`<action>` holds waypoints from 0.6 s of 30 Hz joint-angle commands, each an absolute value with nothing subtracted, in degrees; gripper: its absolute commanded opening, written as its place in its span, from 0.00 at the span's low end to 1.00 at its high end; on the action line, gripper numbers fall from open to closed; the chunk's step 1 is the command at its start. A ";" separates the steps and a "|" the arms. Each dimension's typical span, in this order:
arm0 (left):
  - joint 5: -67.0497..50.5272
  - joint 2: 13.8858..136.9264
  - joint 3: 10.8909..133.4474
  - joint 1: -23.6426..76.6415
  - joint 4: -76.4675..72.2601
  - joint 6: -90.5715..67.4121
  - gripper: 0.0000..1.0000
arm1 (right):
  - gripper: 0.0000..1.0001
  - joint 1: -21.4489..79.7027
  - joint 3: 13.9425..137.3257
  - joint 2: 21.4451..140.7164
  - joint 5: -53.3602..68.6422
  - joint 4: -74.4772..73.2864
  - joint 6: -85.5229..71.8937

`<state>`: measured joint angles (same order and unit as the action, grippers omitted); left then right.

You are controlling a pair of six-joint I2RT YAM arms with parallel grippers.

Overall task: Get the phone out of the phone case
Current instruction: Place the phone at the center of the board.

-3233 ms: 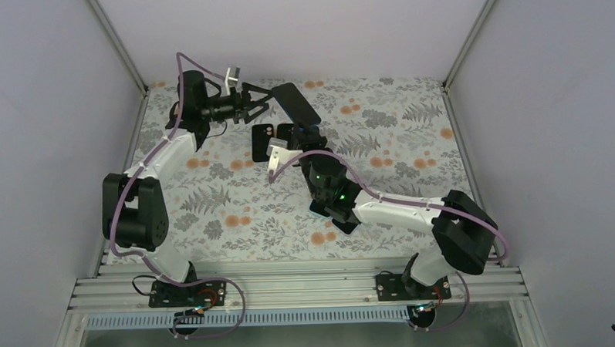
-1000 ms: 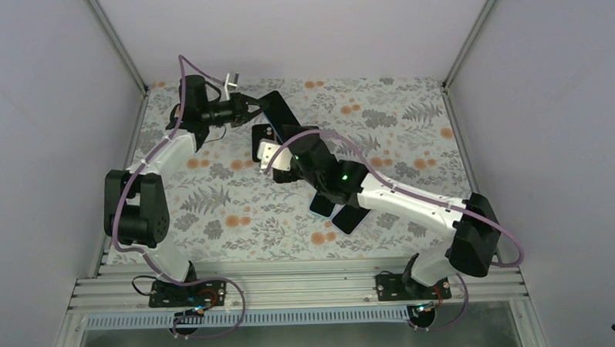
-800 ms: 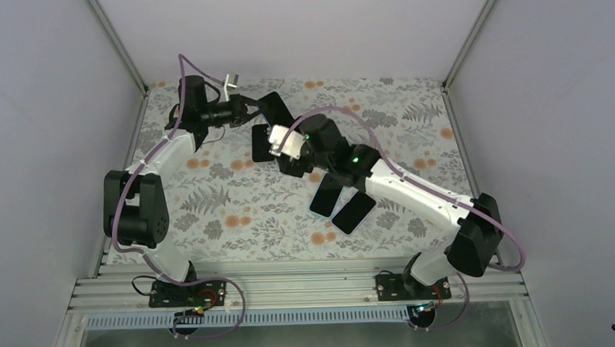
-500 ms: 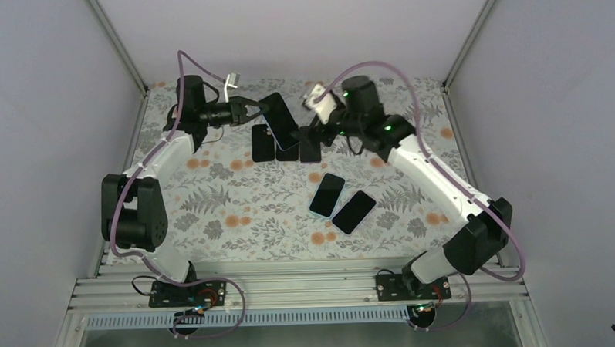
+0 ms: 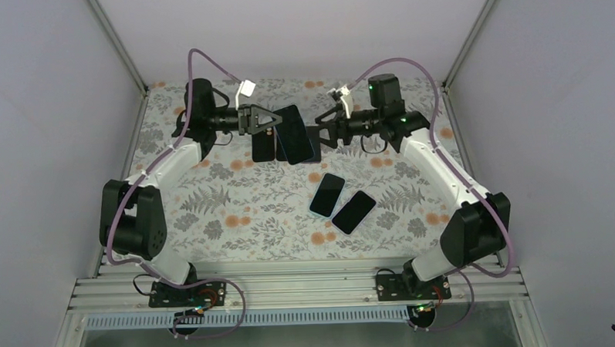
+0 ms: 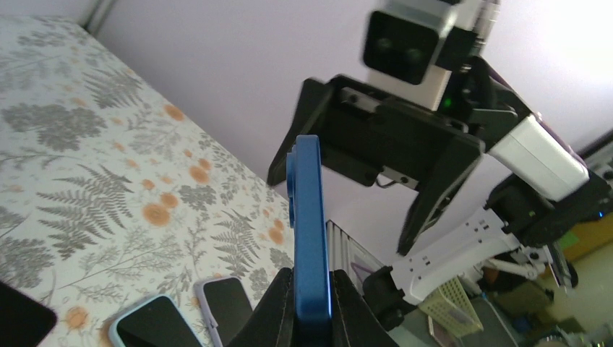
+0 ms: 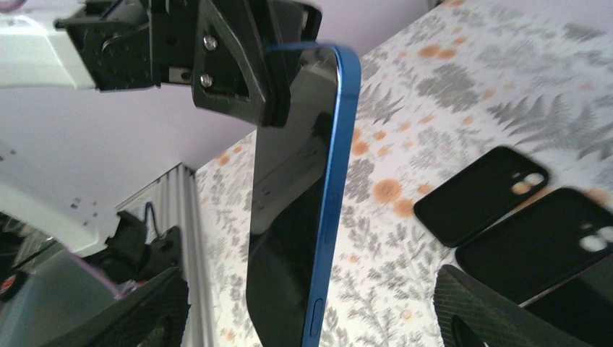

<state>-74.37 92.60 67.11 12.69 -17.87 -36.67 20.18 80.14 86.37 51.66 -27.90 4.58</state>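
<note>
I work in a robotics lab cell. Plain pale panel walls point(image 5: 47, 113) close me in on three sides, held by bare aluminium frame posts point(image 5: 118, 43). My arm bases point(image 5: 173, 290) are bolted to a slotted aluminium rail point(image 5: 293, 286) at the near edge. Purple cables point(image 5: 190, 66) run loose, and a fern-printed cloth point(image 5: 236, 214) covers the table.

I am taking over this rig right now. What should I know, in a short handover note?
Left gripper: shut on the blue-rimmed phone, held in the air.
Right gripper: open, at the phone's free end, not closed on it.
On the table: two phones screen-up, black cases lying flat.
Done: phone lifted.
Left: right fingers grip it and set it down on the table; it is already out of its case.
</note>
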 commanded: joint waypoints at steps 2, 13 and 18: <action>-77.44 90.38 71.30 15.22 -13.27 -27.11 0.02 | 0.74 20.13 76.43 87.12 61.54 -25.14 -0.93; -77.44 90.90 73.33 17.10 -10.39 -23.57 0.02 | 0.48 20.13 73.22 88.08 66.71 -23.14 -3.65; -77.08 91.23 74.41 17.67 -8.55 -22.34 0.02 | 0.33 20.21 73.21 88.82 67.60 -22.53 -4.74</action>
<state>-75.68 92.49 71.68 17.17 -8.10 -24.99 20.16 73.78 87.72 64.18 -24.36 -3.14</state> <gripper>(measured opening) 0.075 0.377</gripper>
